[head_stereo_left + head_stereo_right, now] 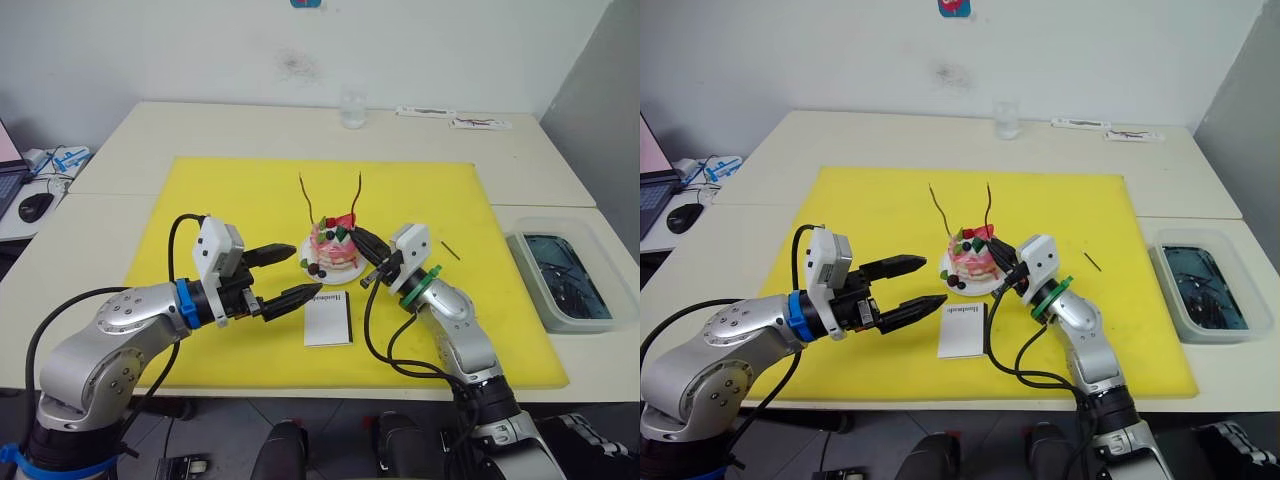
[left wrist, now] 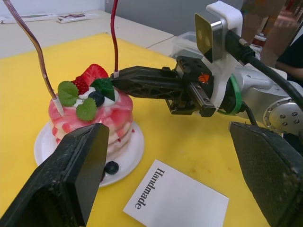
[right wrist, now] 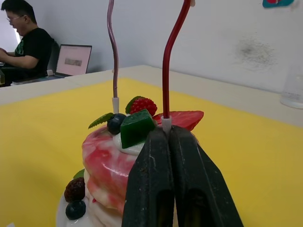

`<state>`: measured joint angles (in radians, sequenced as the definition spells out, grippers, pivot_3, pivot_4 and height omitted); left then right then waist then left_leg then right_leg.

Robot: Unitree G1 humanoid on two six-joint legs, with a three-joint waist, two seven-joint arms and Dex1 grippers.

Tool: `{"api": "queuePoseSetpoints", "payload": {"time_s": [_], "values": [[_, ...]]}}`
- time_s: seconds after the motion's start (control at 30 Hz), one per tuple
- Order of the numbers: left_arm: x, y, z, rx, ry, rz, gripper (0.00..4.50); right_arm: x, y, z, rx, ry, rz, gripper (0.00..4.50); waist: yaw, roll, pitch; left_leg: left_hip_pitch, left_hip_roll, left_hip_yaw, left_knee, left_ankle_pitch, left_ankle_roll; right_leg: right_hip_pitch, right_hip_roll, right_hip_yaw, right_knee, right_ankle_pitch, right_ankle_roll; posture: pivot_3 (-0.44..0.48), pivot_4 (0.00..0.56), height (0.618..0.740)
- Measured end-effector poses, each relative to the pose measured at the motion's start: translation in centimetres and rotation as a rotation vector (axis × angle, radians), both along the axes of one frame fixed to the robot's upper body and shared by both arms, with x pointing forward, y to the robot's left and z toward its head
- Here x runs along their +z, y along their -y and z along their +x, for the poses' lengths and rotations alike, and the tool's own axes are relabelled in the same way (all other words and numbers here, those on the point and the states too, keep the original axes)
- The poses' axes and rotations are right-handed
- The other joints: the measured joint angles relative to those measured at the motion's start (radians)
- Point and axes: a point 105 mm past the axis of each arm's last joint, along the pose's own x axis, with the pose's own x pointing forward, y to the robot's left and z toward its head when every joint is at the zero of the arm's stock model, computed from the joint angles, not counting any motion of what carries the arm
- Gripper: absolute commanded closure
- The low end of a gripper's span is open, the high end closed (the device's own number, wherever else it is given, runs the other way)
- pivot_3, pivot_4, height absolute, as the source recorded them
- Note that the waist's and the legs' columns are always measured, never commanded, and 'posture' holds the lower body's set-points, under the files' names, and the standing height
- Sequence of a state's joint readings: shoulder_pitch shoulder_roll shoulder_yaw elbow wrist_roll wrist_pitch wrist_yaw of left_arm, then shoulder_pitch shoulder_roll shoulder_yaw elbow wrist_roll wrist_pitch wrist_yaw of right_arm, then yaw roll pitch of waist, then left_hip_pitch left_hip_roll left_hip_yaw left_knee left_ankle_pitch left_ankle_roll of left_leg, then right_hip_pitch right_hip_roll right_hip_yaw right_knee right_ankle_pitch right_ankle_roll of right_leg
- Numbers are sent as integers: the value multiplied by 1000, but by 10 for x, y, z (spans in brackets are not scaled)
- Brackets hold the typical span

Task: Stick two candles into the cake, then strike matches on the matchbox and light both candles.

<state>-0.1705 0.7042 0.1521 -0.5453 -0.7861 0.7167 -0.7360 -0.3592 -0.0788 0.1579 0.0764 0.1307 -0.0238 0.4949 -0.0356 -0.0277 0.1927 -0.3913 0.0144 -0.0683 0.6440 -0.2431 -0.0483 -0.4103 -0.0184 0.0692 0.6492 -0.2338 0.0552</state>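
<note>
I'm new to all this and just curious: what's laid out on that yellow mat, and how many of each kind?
Candles: 2, dark red and paler, both standing in the cake
Cake: 1
Matchbox: 1
Loose match: 1
Total: 5

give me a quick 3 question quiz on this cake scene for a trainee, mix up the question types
1. True or false: both candles stand in the cake.
2. Multiple choice: the right end effector is (a) wide open over the matchbox, (b) shut at the base of the dark red candle, (c) holding a match.
3. Fill in: the matchbox lies on the yellow ____, in front of the cake.

Key:
1. True; the paler candle is in too.
2. b
3. mat

The left end effector is open, beside the cake. One match lies on the mat.
</note>
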Motion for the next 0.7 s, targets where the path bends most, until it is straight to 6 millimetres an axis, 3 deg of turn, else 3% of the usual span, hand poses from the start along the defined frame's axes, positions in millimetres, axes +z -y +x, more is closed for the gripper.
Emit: {"api": "queuePoseSetpoints", "payload": {"time_s": [0.4, 0.5, 0.67, 0.7], "values": [[-1, 1, 0, -4, -3, 4, 0, -1, -1, 1, -8, -22, 29, 4479, -2, 0, 0, 1, 0, 0, 0, 0, 0, 1, 0, 0, 0, 0, 0, 0, 150, 740], [-2, 1, 0, -3, 0, 5, 0, 0, -2, 1, -10, -23, 38, 3813, -3, 0, 0, 1, 0, 0, 0, 0, 0, 1, 0, 0, 0, 0, 0, 0, 150, 740], [-3, 0, 0, -1, 4, 13, 0, 4, 3, 1, -22, 3, 23, 2087, -4, 0, 0, 1, 0, 0, 0, 0, 0, 0, 0, 0, 0, 0, 0, 0, 150, 740], [-3, 1, 0, -2, 6, 12, 0, 6, 3, 1, -21, 9, 20, 2087, -4, 0, 0, 1, 0, 0, 0, 0, 0, 0, 0, 0, 0, 0, 0, 0, 150, 740]]}}
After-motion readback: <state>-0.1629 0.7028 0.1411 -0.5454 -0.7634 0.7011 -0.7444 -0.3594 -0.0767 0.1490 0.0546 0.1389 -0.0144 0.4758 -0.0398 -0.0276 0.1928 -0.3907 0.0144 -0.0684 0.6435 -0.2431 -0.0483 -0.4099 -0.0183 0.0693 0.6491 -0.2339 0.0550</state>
